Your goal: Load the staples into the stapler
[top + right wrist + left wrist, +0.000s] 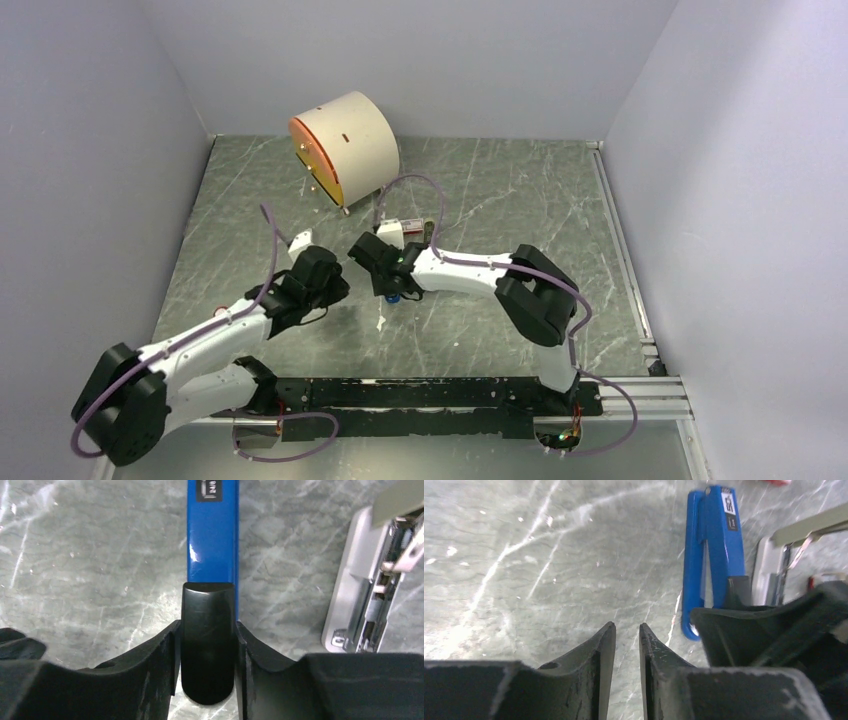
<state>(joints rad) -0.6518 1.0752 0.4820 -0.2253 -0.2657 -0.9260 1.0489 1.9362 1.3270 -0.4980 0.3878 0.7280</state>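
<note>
Stapler (212,540) black end clamped between right fingers (175,636), left fingers (610,636) nearly closed nearby

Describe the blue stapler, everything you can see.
Slim blue stapler, glossy, metal by the look, with a rounded black end and a small label near the far end. The right tool is clamped on the black end. Left wrist view shows its two blue arms parted in a narrow V, over the grey table.
</note>
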